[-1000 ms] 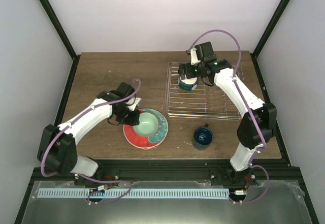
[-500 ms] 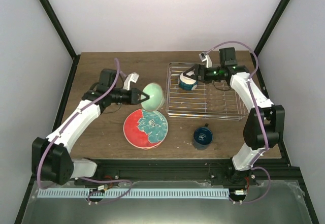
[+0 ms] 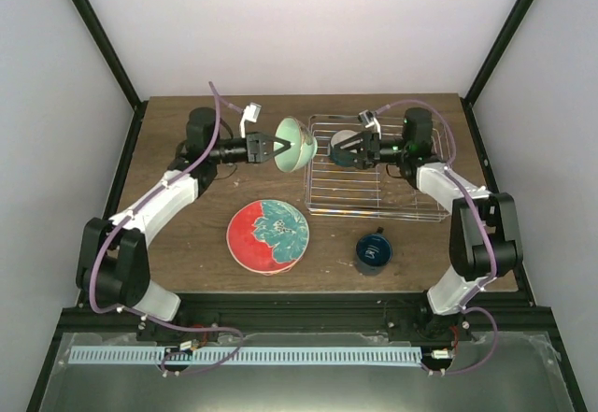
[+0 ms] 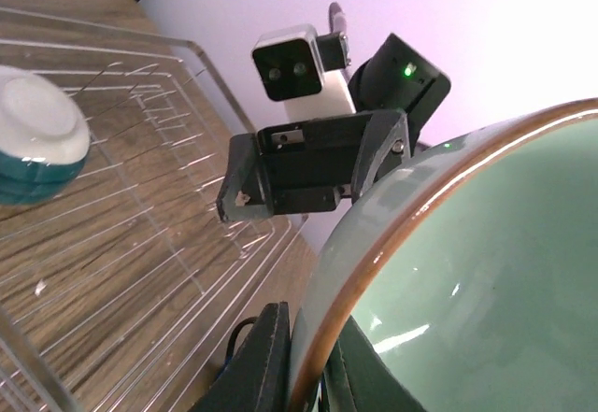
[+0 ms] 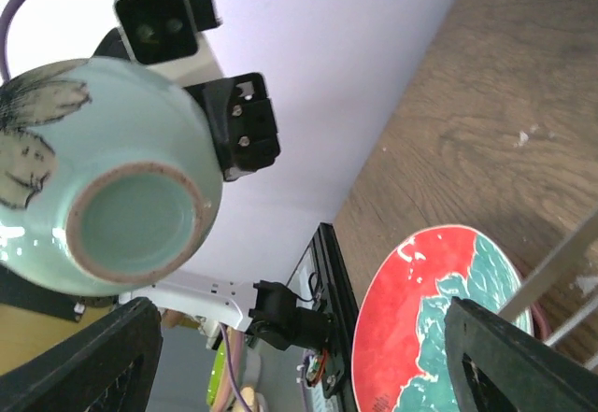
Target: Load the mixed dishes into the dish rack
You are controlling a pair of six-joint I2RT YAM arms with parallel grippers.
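My left gripper (image 3: 264, 146) pinches the rim of the pale green bowl (image 3: 294, 144), holding it tipped on edge in the air just left of the dish rack (image 3: 374, 214), its foot toward my right gripper (image 3: 348, 150), which hangs spread wide above the rack.

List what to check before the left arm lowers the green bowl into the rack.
1. Grip: left gripper is shut on the pale green bowl at its rim. Ok.
2. Right gripper is open and holds nothing. Ok.
3. Path: right gripper hangs over the dish rack at its far left corner, facing the pale green bowl. Not ok.
4. Landing spot: cream bowl fills that corner; the bars nearer the arms are bare. Ok.
5. Gap between pale green bowl and rack rim. Cannot tell.
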